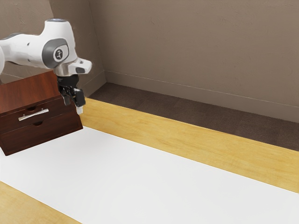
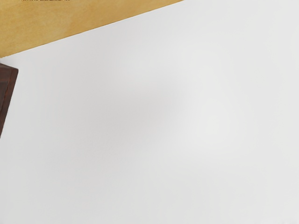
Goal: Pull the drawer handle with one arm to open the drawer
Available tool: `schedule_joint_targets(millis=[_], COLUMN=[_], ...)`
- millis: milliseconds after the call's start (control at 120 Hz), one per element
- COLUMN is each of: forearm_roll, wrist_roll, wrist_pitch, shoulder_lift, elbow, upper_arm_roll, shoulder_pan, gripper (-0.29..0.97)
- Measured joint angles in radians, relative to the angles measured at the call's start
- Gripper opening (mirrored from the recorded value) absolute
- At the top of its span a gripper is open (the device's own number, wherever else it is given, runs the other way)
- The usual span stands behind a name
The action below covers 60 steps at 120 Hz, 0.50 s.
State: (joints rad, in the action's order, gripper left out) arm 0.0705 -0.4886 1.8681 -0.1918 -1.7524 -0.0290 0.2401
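A dark wooden drawer box (image 1: 32, 112) stands at the exterior view's left on the white table surface (image 1: 154, 182). Its front has a drawer with a silver bar handle (image 1: 33, 114), and the drawer front sits flush with the box. My gripper (image 1: 74, 106) hangs pointing down beside the box's upper right corner, to the right of the handle and apart from it. It is open with nothing between its fingers. In the wrist view a corner of the box (image 2: 5, 88) sits at the edge of the white surface (image 2: 163, 130).
A wooden band of tabletop (image 1: 196, 140) runs behind the white surface, with dark floor (image 1: 196, 109) and a beige wall (image 1: 196, 46) beyond it. The wrist view has the same wooden band (image 2: 56, 21) past the white surface.
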Motion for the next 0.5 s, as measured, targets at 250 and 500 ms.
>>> schedule_joint_targets(millis=[250, 500], forearm_roll=[-0.033, -0.042], wrist_roll=[-0.226, -0.386], wrist_pitch=[0.066, 0.124], shoulder_lift=[-0.098, -0.113], elbow=[0.111, 0.115], upper_arm_roll=[0.134, 0.142], shoulder_pan=[-0.003, -0.024], gripper=[0.68, 0.68])
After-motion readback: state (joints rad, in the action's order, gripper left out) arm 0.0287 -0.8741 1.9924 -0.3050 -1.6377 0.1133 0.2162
